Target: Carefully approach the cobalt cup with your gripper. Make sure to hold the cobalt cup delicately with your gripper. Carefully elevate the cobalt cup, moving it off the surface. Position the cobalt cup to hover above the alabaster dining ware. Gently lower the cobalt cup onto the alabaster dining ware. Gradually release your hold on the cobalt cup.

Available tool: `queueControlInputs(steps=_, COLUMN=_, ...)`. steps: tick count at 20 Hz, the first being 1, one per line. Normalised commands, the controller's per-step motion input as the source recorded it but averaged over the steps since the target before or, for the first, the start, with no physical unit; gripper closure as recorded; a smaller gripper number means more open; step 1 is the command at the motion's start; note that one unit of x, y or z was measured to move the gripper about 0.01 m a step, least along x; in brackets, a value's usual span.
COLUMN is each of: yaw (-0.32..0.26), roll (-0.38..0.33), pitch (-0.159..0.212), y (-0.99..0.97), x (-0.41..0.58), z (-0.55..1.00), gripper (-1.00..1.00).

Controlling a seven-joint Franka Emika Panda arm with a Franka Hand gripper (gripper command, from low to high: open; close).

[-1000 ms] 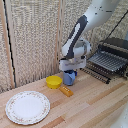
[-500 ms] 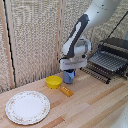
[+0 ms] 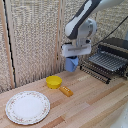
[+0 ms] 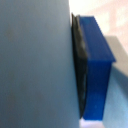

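Observation:
The blue cup [image 3: 71,64] hangs in the air, held from above by my gripper [image 3: 73,56], which is shut on it. It is well above the wooden table, over the spot to the right of the yellow bowl. In the wrist view the cup's pale blue wall [image 4: 35,60] fills most of the frame, with a dark blue fingertip [image 4: 97,65] pressed against it. The white plate [image 3: 27,106] with a faint floral rim lies flat near the table's front, at the exterior view's left, far from the cup and with nothing on it.
A yellow bowl [image 3: 54,81] sits on the table between plate and cup. A dark, open toaster oven with a wire rack [image 3: 107,62] stands at the exterior view's right. A woven screen backs the table.
The gripper has risen with the blue cup, which was close to the table beside the yellow bowl and now hangs clearly above it.

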Motion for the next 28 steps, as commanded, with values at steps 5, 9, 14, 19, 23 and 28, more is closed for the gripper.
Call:
queueControlInputs(steps=5, yaw=0.081, roll=0.023, pitch=0.108, y=0.62, x=0.0, z=0.8, gripper=1.0)
queueControlInputs(steps=9, yaw=0.003, roll=0.0, pitch=0.015, y=0.89, x=-0.015, z=0.57, gripper=1.0)
queueControlInputs(steps=14, yaw=-0.088, roll=-0.021, pitch=-0.008, y=0.87, x=0.017, z=0.15, gripper=1.0)
queueControlInputs(steps=19, yaw=-0.075, roll=-0.01, pitch=-0.009, y=0.9, x=0.0, z=0.0, gripper=1.0)
queueControlInputs(steps=23, yaw=-0.063, roll=-0.012, pitch=-0.015, y=0.93, x=0.0, z=-0.03, gripper=1.0)
queueControlInputs(steps=28, yaw=-0.09, roll=-0.014, pitch=-0.024, y=0.91, x=0.04, z=-0.15, gripper=1.0)
